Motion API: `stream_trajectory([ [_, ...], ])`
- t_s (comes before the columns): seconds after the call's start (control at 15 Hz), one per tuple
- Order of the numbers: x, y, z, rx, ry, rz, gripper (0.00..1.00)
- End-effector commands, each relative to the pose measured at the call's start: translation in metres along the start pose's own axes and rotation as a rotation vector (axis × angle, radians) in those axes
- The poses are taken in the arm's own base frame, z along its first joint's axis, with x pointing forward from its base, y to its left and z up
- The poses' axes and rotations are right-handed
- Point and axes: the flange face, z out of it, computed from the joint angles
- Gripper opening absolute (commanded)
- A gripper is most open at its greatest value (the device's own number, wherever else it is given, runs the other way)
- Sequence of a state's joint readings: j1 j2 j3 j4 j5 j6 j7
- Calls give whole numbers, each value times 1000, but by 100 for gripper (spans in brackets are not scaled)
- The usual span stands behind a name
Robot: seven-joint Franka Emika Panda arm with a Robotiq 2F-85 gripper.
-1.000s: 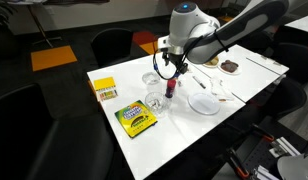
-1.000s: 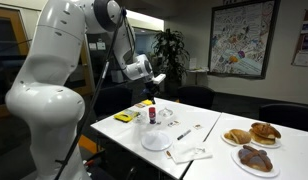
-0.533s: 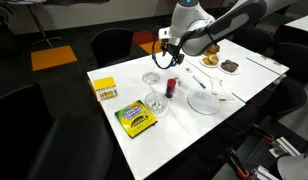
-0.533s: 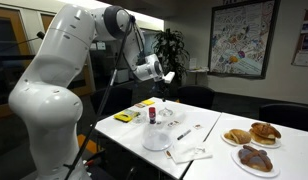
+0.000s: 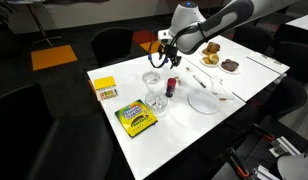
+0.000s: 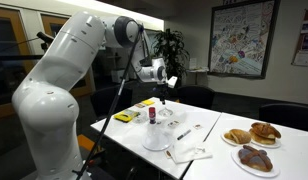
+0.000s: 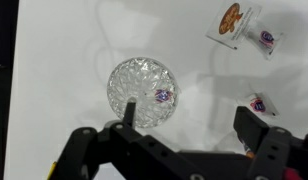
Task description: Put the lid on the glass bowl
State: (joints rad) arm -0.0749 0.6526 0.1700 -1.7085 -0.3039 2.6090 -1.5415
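- Currently hand point(image 7: 184, 122) is open and empty above tabletop point(image 7: 54, 60); lid point(image 7: 141, 90) lies at its 11 o'clock.
- In an exterior view bowl point(image 5: 154, 104) sits near, at 6 o'clock of lid.
- Risk: off-centre descent, so the smooth glass rim may slip from the fingers.

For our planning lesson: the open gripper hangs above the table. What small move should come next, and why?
Probably lower the gripper toward the lid, shifting sideways to straddle its rim: the jaws stand open and empty, the lid lies on the table beneath one finger, and the glass bowl stands apart.
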Motion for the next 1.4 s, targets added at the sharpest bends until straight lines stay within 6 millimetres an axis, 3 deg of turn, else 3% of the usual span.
stream_trajectory([
  [0.0, 0, 4, 8, -19, 12, 13, 100],
  [0.47, -3, 24, 45, -28, 33, 146, 100],
  [0.93, 17, 55, 67, -43, 77, 192, 100],
  [1.33, 13, 62, 84, 28, 108, 299, 100],
])
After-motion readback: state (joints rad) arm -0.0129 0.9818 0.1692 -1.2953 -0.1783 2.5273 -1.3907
